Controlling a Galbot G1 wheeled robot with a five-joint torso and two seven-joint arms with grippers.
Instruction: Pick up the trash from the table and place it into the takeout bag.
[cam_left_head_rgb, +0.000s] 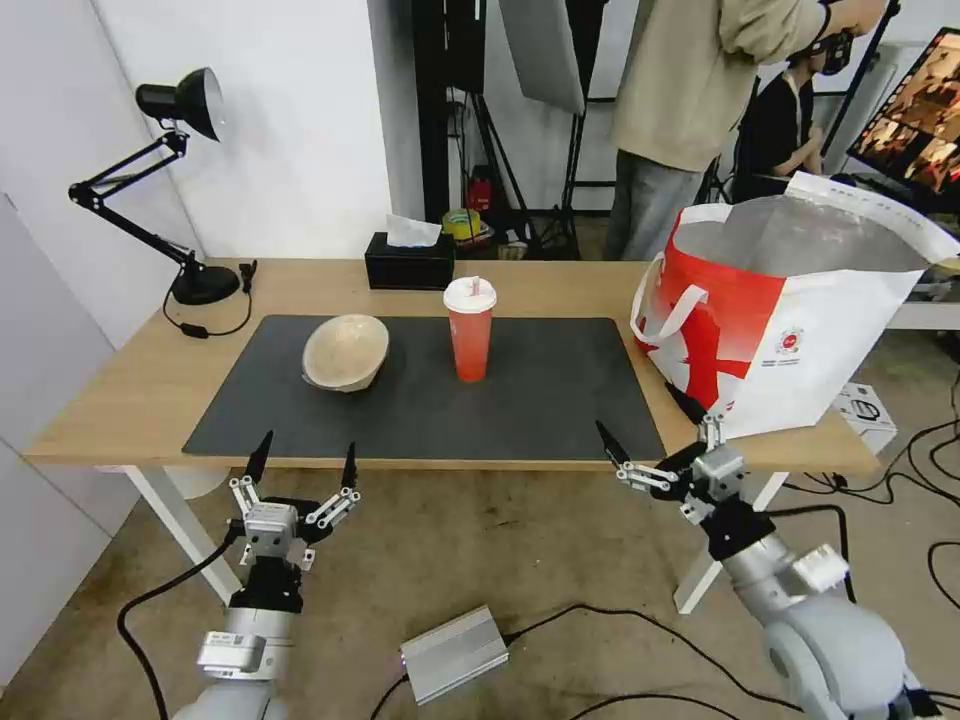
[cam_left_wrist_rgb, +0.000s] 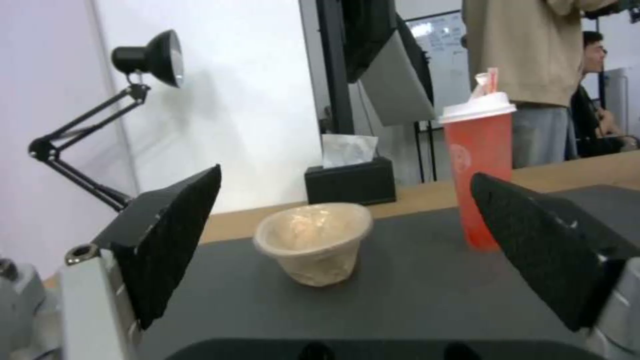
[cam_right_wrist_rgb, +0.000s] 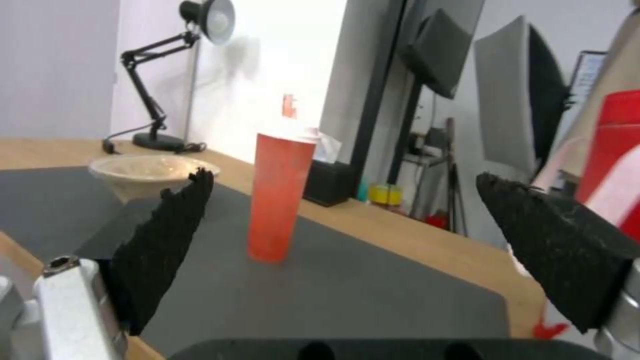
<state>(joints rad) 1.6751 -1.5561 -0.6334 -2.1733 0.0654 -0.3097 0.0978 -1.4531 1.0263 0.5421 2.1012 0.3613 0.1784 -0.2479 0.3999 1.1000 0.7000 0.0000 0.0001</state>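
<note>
Grippers at table's near edge, both wide open, empty.
Left gripper (cam_left_head_rgb: 305, 455) near bowl (cam_left_head_rgb: 346, 351); right gripper (cam_left_head_rgb: 652, 426) by bag (cam_left_head_rgb: 800, 330); cup (cam_left_head_rgb: 470, 330) mid-mat.

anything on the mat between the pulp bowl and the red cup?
No. In the head view the dark mat is bare between the beige pulp bowl and the red cup; the black tissue box sits farther back, off the mat.
</note>
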